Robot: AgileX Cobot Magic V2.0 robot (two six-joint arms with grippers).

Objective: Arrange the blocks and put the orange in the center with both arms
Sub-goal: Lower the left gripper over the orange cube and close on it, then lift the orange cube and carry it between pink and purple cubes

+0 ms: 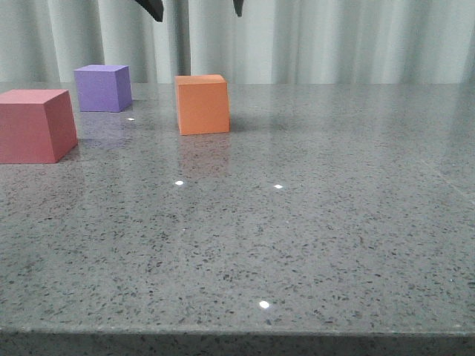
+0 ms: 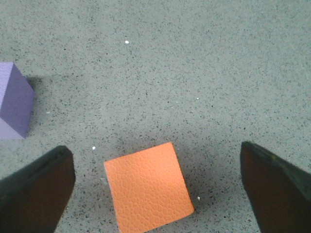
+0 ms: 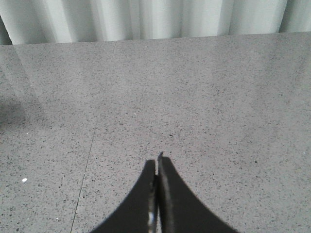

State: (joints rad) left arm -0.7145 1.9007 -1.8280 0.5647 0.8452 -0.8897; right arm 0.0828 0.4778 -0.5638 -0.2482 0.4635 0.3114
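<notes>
Fingers of the left gripper [image 2: 155,194] stand wide apart above the orange cube [image 2: 148,188], gripping nothing; only their tips [image 1: 154,9] show in the front view. That cube [image 1: 202,104] sits on the grey table [image 1: 312,222], right of the purple cube [image 1: 103,87] and red-pink cube [image 1: 35,124]. Right gripper [image 3: 156,194] fingers are pressed together, empty, over bare table.

Three cubes are sitting on the table [image 1: 312,237], all toward its left side and apart from one another: one cube [image 1: 33,124] is lying nearest, at the left edge; a second [image 1: 102,87] is standing farther back, behind and right of it; the third [image 1: 202,104] is standing right of both
</notes>
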